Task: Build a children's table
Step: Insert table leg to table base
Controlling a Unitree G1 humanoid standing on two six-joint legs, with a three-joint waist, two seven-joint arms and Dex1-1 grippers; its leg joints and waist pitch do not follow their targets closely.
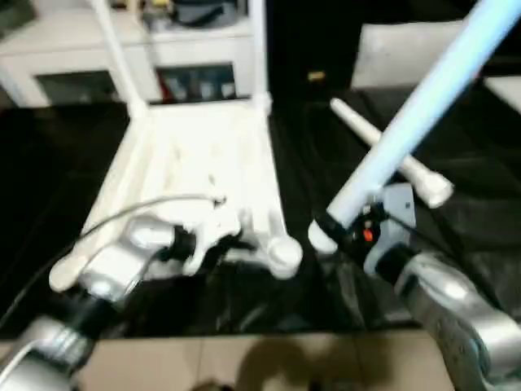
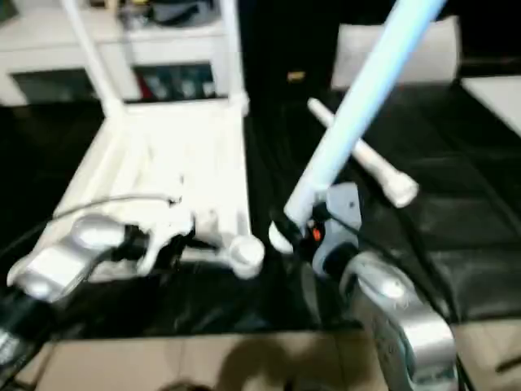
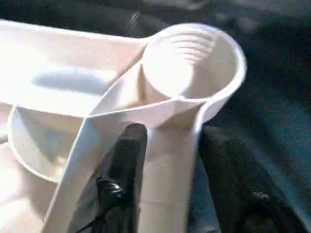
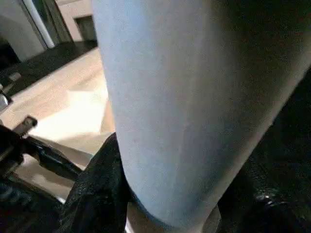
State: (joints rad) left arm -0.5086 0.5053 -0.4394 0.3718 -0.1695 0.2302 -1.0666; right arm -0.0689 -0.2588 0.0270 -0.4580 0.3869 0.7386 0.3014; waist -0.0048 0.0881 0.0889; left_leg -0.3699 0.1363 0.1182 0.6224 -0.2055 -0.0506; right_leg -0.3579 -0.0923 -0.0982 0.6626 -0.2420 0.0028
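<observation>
Left eye view: white plastic ribbed tabletop (image 1: 203, 163) upside down, frame centre-left, on black surface (image 1: 480, 171). Left claw (image 3: 167, 160) straddles its rim by a round corner socket (image 3: 194, 60). Right claw (image 1: 338, 232) clamps long white tube leg (image 1: 431, 98); another leg (image 1: 391, 155) lies right.

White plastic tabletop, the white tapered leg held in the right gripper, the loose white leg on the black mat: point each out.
White plastic tabletop (image 1: 203, 155), left eye view, ribbed underside.
Held white tapered leg (image 1: 423, 106), left eye view, mid-shaft.
Loose white leg (image 2: 383, 167), right eye view, thick end.
</observation>
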